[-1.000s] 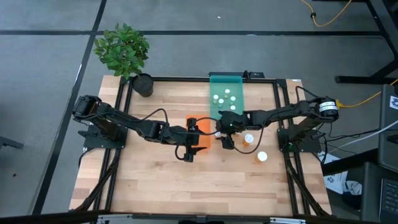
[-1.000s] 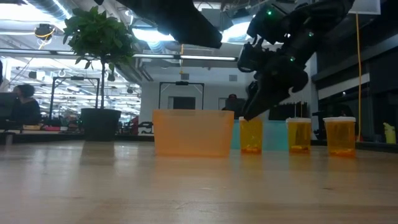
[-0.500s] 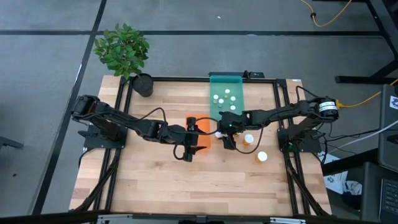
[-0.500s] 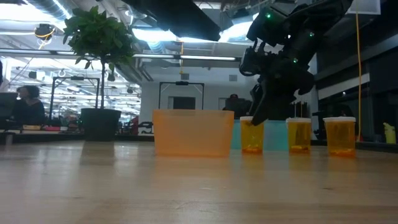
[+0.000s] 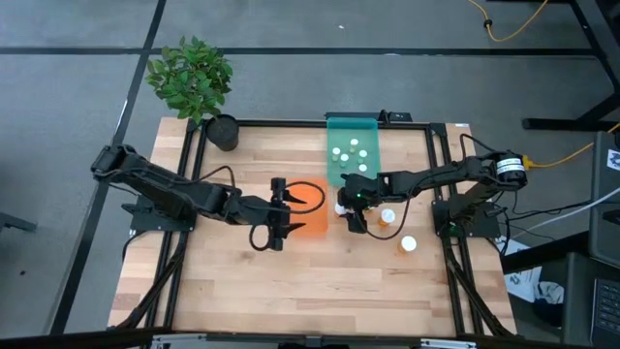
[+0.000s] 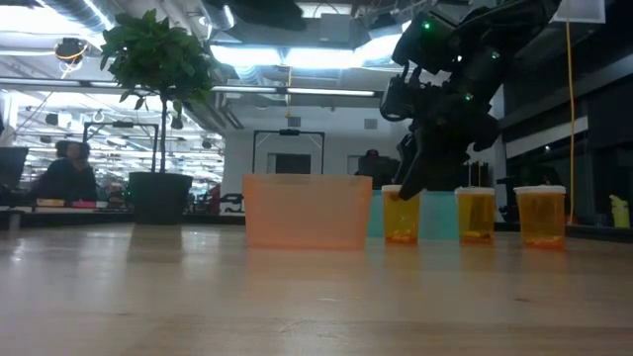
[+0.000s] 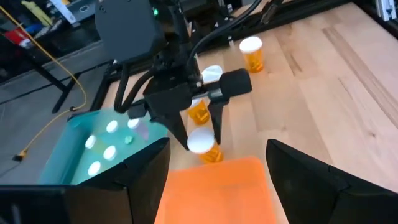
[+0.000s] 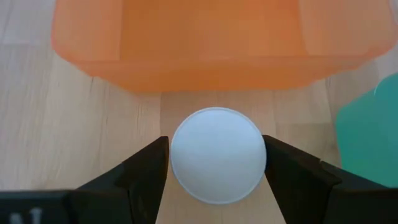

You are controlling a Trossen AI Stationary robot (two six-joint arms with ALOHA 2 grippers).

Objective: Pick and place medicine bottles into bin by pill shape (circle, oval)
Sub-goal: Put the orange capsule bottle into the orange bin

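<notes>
Right gripper (image 8: 217, 165), fingers spread either side of a white-capped medicine bottle (image 8: 217, 154) just beside the orange bin (image 5: 312, 211); teal bin (image 5: 351, 150) behind holds bottles; two more (image 6: 476, 216) stand nearby; left gripper (image 7: 214, 171), fingers wide, empty, over the orange bin's near side; high and low views show a potted plant (image 6: 158, 114).

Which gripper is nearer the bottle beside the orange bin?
Right. The right gripper straddles that bottle, fingers on either side of its cap; the left gripper hangs across the orange bin from it.
</notes>
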